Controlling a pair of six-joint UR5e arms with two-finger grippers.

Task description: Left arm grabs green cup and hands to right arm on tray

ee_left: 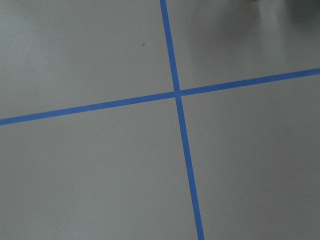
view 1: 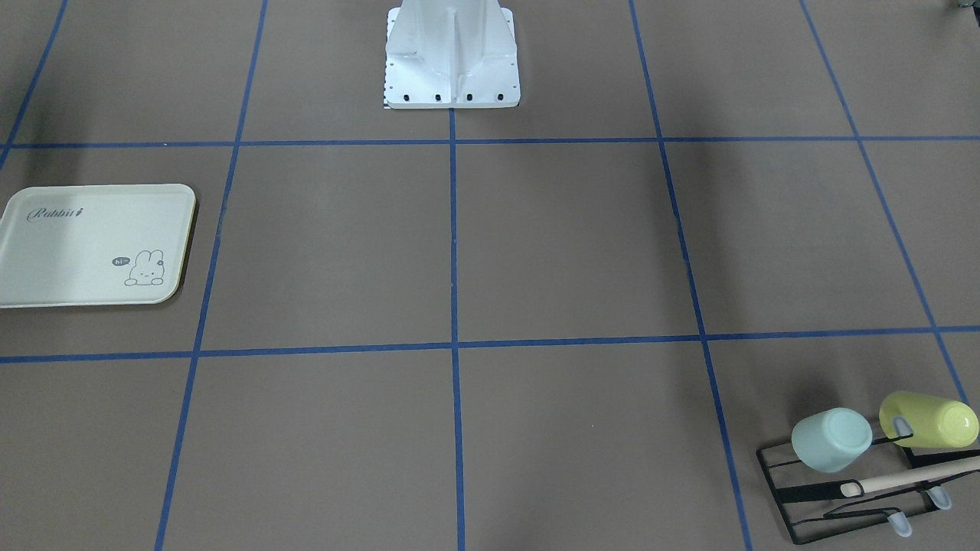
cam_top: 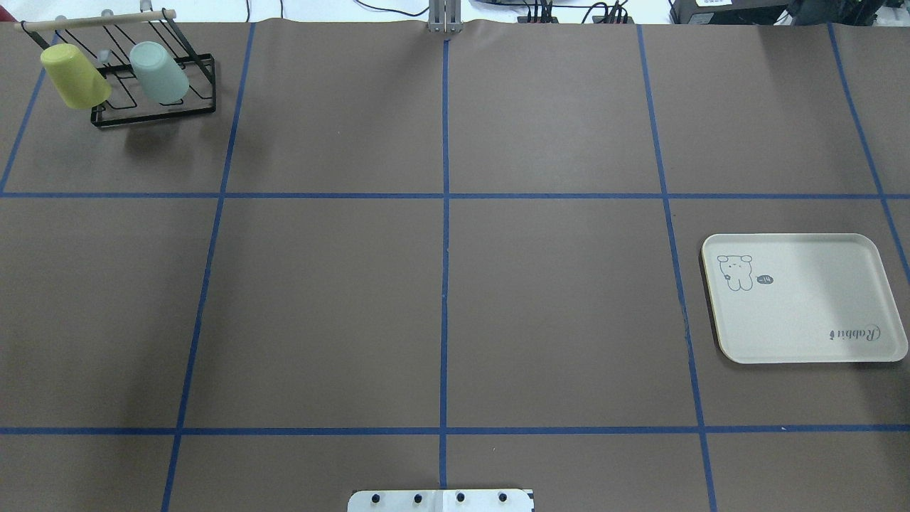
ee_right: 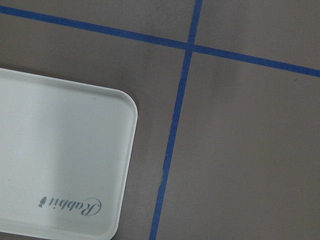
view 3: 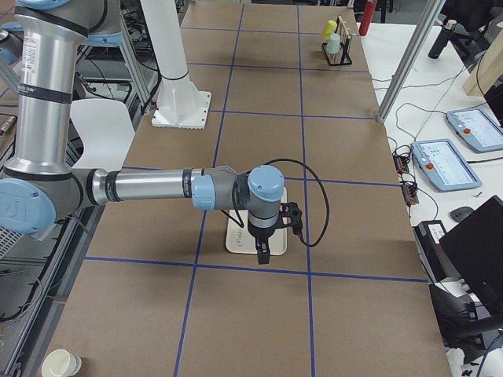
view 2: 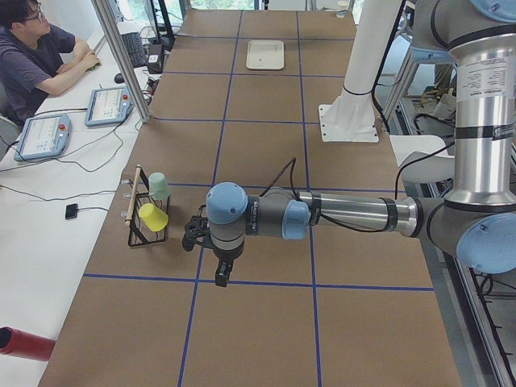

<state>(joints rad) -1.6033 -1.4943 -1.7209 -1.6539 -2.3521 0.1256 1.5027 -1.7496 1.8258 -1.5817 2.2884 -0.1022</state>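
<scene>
The green cup (cam_top: pixel 159 71) hangs mouth-down on a black wire rack (cam_top: pixel 153 117) at the table's far left corner. It also shows in the front-facing view (view 1: pixel 831 440) and the left view (view 2: pixel 159 185). The tray (cam_top: pixel 803 299) lies flat on the right side with nothing on it, and its corner shows in the right wrist view (ee_right: pixel 60 165). My left gripper (view 2: pixel 221 276) hangs above the table, to the right of the rack. My right gripper (view 3: pixel 263 253) hovers over the tray's edge (view 3: pixel 234 238). I cannot tell whether either gripper is open or shut.
A yellow-green cup (cam_top: pixel 75 75) hangs on the same rack beside the green cup, under a wooden rod (cam_top: pixel 92 19). A white post (view 1: pixel 452 57) stands at the middle of the table's edge. Blue tape lines grid the brown tabletop. An operator (view 2: pixel 36 56) sits at a side desk.
</scene>
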